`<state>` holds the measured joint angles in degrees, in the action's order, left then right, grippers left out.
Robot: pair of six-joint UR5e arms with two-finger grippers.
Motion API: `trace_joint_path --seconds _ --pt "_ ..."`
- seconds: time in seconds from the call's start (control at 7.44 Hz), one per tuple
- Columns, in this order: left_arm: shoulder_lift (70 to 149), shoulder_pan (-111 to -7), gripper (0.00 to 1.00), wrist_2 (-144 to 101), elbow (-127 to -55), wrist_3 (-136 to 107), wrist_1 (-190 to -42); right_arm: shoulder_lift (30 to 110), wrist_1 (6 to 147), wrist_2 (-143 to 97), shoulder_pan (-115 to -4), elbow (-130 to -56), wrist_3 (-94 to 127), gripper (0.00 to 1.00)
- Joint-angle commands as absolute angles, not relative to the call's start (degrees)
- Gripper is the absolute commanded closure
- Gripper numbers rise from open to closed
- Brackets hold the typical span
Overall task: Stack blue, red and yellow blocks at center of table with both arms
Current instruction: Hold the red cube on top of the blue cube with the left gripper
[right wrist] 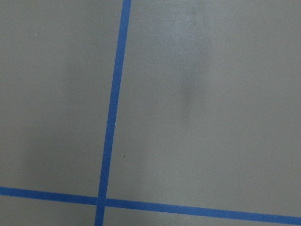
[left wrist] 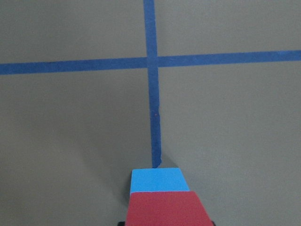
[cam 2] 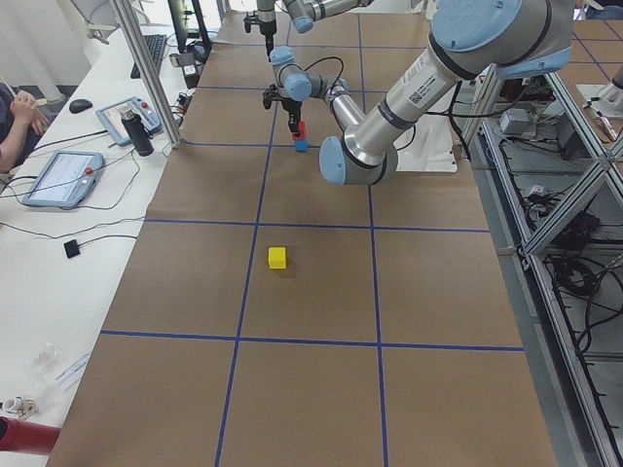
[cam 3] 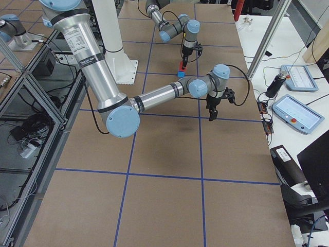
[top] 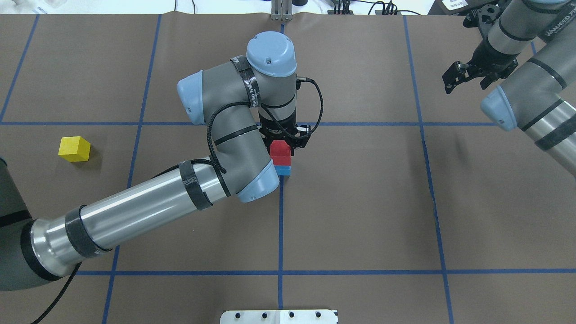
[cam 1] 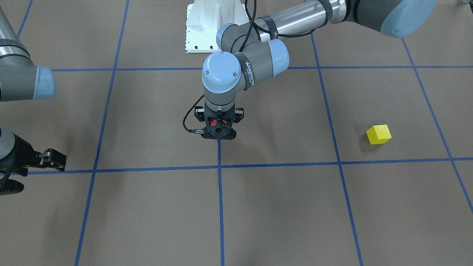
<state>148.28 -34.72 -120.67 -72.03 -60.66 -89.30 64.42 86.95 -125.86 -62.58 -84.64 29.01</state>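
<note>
— Three blocks checked on tabletop [top: 360, 202]. Found red block [top: 280, 150] seated on top of blue block [top: 283, 170], on a tape line [top: 281, 225] at mid-tabletop.
— Confirmed. Noted left hand [cam 1: 218, 133] closed on red block from above, pointing straight down.
— Located yellow block [top: 74, 148] alone, well apart from the stack, toward the robot's left side.
— Agreed. Observed right hand [top: 465, 77] with fingers spread, holding nothing, hovering over bare tabletop far toward the robot's right.
</note>
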Motion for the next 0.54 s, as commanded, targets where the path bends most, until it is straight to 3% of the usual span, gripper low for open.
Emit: trace_joint_path --seconds 0.0,0.13,0.27,0.4 --pt "148.2 -34.9 0.66 -120.7 -72.1 -60.6 -89.3 64.4 86.9 -125.9 -62.6 -84.6 29.0 0.01" --pt "148.2 -34.9 0.14 -120.6 -72.1 -60.6 -89.3 64.3 86.9 -125.9 -62.6 -84.6 29.0 0.01" --pt "148.1 -34.8 0.01 -120.7 -72.2 -60.9 -89.4 64.4 87.0 -125.9 -62.6 -84.6 28.9 0.01" --pt "148.0 -34.7 0.01 -120.7 -72.2 -60.9 -89.4 64.4 86.9 -125.9 -62.6 -84.6 28.9 0.01"
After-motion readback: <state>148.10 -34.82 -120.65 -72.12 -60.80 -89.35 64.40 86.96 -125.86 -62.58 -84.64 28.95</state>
